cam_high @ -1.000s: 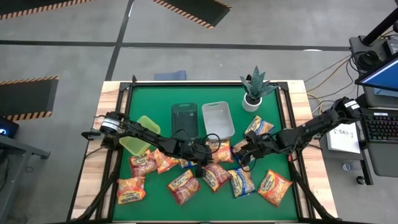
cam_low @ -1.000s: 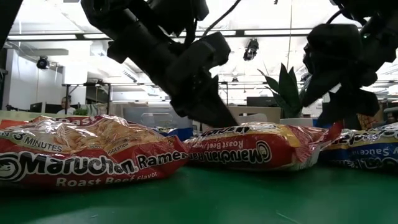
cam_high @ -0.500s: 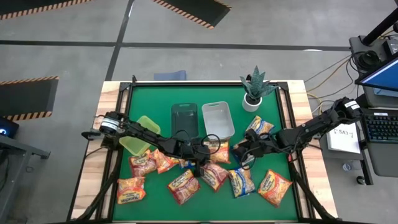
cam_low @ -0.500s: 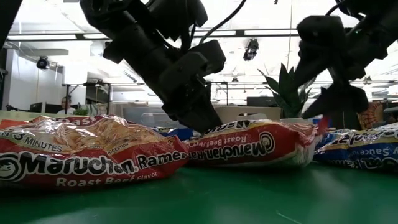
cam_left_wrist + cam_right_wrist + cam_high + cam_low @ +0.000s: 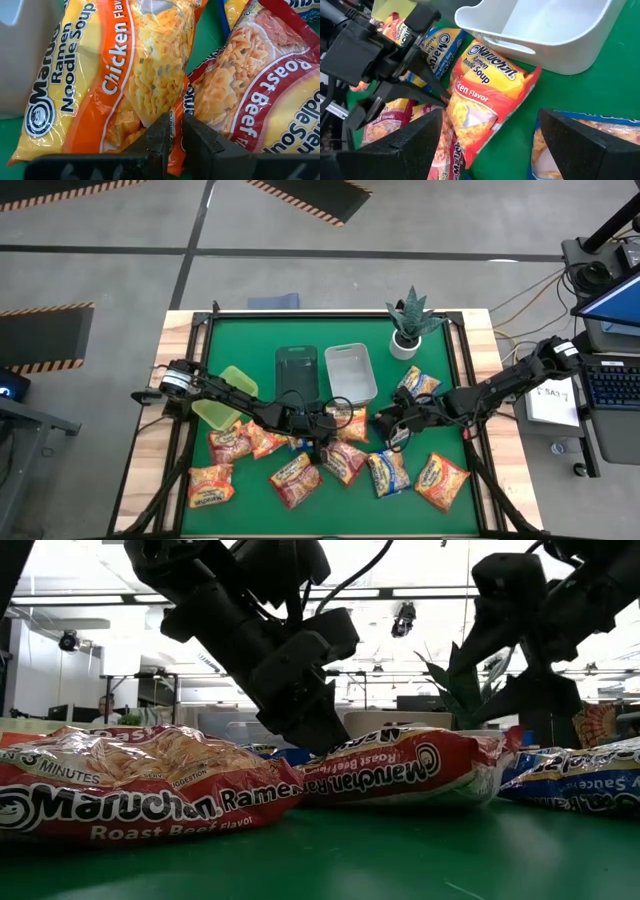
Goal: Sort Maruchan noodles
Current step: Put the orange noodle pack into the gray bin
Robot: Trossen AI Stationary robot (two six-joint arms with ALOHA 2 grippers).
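Pinching the edge of the orange Chicken Flavor ramen packet (image 5: pixel 120 75) with my left gripper (image 5: pixel 173 131), fingers nearly shut on its crinkly seam. That packet lies just in front of the white bin (image 5: pixel 545 30), right beside a red Roast Beef packet (image 5: pixel 250 95) (they overlap a bit). My right gripper (image 5: pixel 490 140) hovers near the same Chicken packet, fingers spread wide, holding nothing. More packets lie scattered farther from the bin.

Left gripper (image 5: pixel 172 135) hides the orange Chicken packet's (image 5: pixel 125 75) near edge. Roast Beef packet (image 5: pixel 260 95) cut off by the frame. Grey bin (image 5: pixel 545 25) only partly in view.
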